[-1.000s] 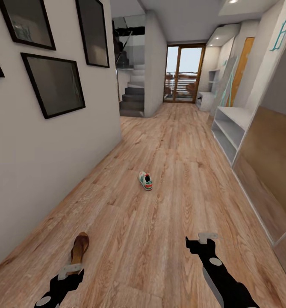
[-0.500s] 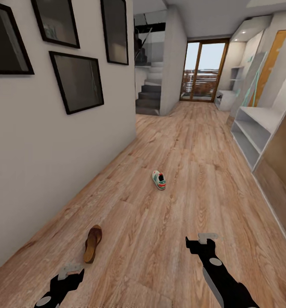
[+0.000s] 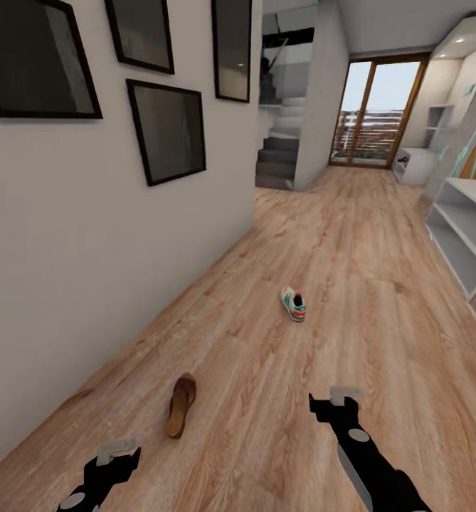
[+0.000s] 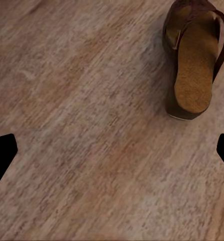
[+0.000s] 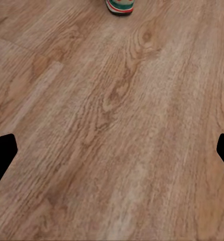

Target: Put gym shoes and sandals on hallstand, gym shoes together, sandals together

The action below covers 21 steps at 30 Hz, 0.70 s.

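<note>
The sandal point(image 3: 181, 404) lies just ahead of the left gripper point(image 3: 117, 451), pointing away; its fingers are spread wide, holding nothing.

Can't read any text from here, nothing legible on the gym shoe point(image 3: 292, 304) or wall frames point(image 3: 168, 129).

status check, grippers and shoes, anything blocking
Left gripper and right gripper open, empty. One sandal and one gym shoe on corridor floor. Nothing between them and grippers.
</note>
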{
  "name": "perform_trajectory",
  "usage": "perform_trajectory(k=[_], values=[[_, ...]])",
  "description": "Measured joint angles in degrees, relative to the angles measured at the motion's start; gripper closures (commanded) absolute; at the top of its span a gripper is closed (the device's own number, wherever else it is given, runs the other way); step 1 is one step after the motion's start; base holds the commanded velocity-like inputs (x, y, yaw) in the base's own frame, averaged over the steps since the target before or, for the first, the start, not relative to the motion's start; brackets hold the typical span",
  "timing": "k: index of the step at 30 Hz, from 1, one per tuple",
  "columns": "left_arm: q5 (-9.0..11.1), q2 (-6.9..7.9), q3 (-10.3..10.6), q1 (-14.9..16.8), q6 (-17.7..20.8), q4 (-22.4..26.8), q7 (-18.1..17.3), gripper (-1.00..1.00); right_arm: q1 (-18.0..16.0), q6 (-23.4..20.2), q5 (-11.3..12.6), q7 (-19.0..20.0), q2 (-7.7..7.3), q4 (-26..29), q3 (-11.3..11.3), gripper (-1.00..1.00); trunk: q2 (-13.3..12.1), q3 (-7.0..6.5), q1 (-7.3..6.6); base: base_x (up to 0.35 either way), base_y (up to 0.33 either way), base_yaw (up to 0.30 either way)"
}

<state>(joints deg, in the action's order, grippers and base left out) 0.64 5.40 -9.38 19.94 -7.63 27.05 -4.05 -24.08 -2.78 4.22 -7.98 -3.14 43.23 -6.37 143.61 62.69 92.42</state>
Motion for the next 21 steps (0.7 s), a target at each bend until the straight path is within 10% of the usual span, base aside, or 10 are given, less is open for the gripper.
perform_trajectory(k=[21], values=[[0.0, -0.17, 0.1, 0.1, 0.0, 0.6, 0.2, -1.00, 0.0, 0.0, 0.0, 0.0, -0.01, 0.4, 0.1, -1.00, 0.0, 0.23, -0.01, 0.073, 0.013, 0.018]])
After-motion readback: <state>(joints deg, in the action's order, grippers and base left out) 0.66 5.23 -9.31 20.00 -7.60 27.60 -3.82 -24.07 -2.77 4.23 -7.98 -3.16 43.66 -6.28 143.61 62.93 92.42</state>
